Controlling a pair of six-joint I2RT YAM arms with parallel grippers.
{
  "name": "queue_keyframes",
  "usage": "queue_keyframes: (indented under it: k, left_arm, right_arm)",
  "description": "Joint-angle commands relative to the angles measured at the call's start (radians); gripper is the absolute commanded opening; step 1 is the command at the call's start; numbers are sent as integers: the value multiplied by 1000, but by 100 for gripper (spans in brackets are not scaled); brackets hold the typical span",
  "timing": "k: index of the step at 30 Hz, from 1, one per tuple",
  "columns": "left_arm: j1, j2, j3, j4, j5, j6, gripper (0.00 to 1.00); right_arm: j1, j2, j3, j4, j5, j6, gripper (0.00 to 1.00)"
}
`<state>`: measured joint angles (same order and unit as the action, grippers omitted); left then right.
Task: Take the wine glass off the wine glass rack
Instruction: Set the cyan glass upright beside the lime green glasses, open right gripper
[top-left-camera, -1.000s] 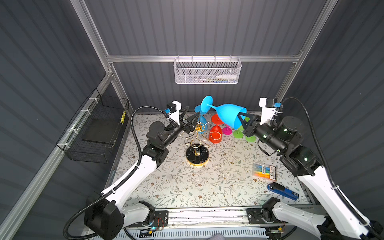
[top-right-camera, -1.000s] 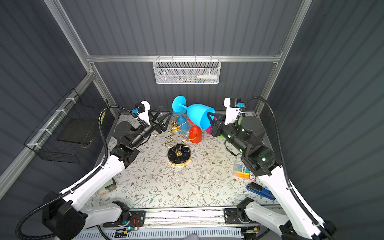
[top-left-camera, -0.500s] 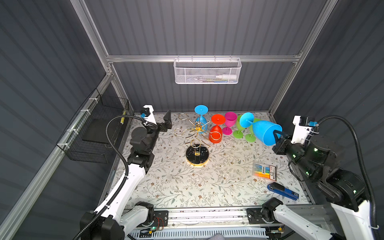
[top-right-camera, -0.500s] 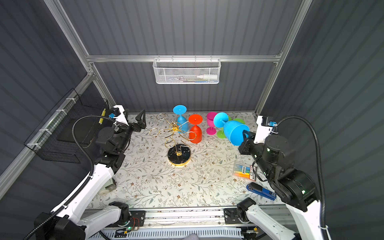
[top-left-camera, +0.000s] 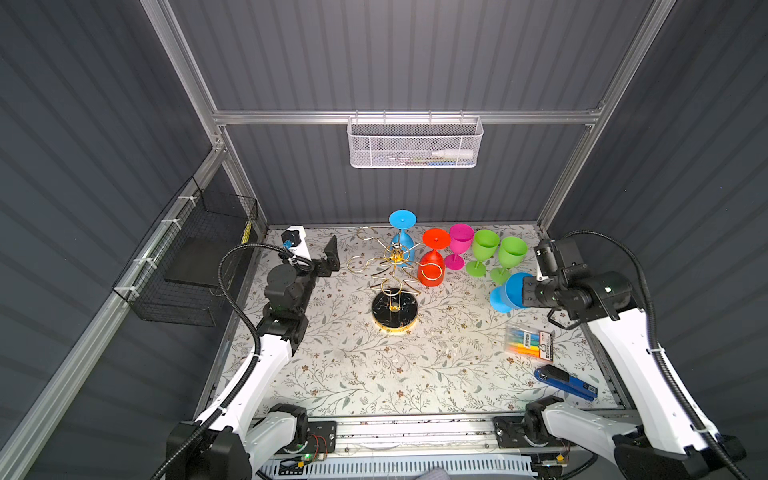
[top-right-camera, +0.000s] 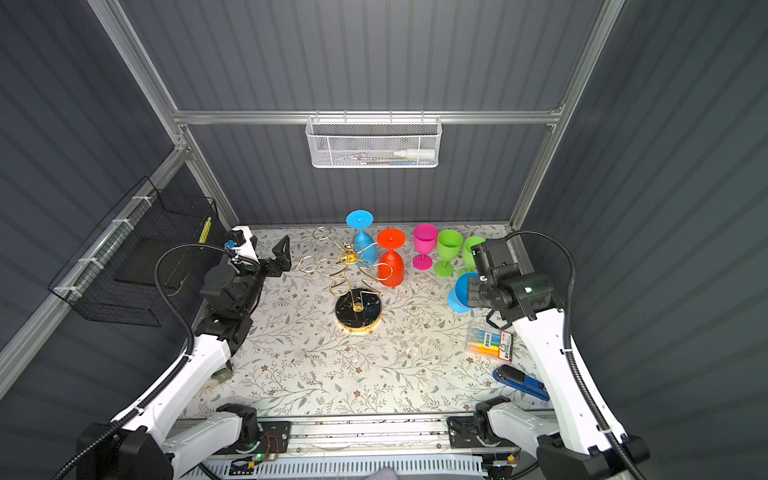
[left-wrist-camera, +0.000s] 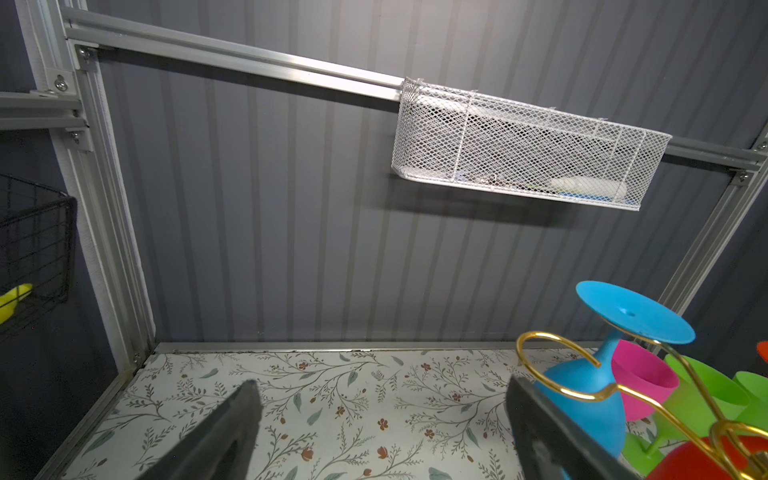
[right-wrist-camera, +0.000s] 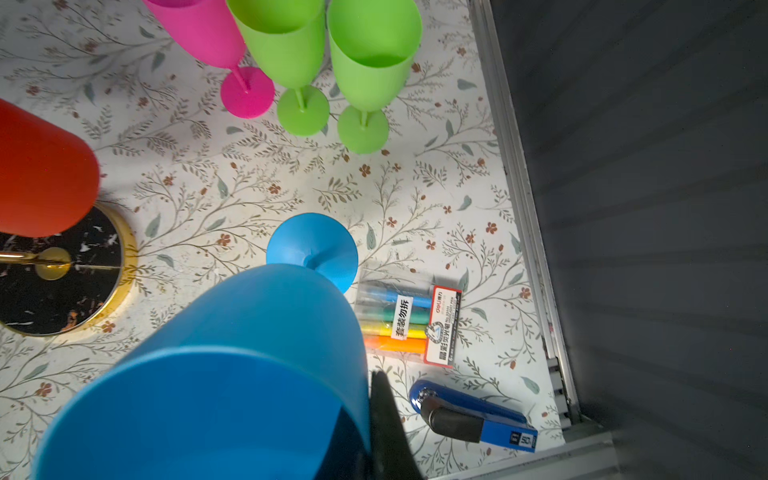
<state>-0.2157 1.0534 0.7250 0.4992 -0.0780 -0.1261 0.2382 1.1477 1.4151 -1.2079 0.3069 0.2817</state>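
Note:
The gold wire wine glass rack (top-left-camera: 394, 272) stands mid-table on its black marbled base (top-right-camera: 358, 309). A blue glass (top-left-camera: 402, 241) and a red glass (top-left-camera: 432, 268) hang upside down from its arms. Off the rack to the right, a blue wine glass (top-left-camera: 509, 294) (right-wrist-camera: 249, 353) is tilted, its foot (right-wrist-camera: 311, 249) low over the table. My right gripper (top-left-camera: 524, 291) (right-wrist-camera: 370, 432) is shut on its rim, one finger inside the bowl. My left gripper (top-left-camera: 326, 259) (left-wrist-camera: 381, 382) stands open and empty, left of the rack.
A pink glass (top-left-camera: 460, 245) and two green glasses (top-left-camera: 484, 249) (top-left-camera: 512, 253) stand upright behind the held glass. A highlighter pack (top-left-camera: 530, 340) and a blue stapler (top-left-camera: 565, 382) lie front right. A white mesh basket (top-left-camera: 415, 143) hangs on the back wall, a black wire basket (top-left-camera: 195, 266) on the left wall.
My right gripper carried the blue wine glass from above the rack to the right and down toward the table. My left gripper drew back left from the rack and opened wider.

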Motion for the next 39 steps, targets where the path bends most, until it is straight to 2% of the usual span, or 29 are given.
queue_keyframes:
  k: [1, 10, 20, 27, 39]
  left_arm:
    - [6, -27, -6, 20, -33, 32, 94]
    - [6, -43, -19, 10, -62, 61, 95]
    - [6, -52, -25, -2, -86, 86, 96]
    - [7, -61, -30, -6, -103, 91, 97]
    - [6, -50, -30, -6, -112, 95, 97]
  right_arm:
    - [-74, 49, -23, 17, -67, -55, 0]
    - [-274, 162, -4, 71, -64, -135, 0]
    - [-428, 299, 59, 162, -89, -174, 0]
    - [-470, 422, 106, 256, -93, -177, 0]
    - [-482, 648, 242, 290, -125, -176, 0]
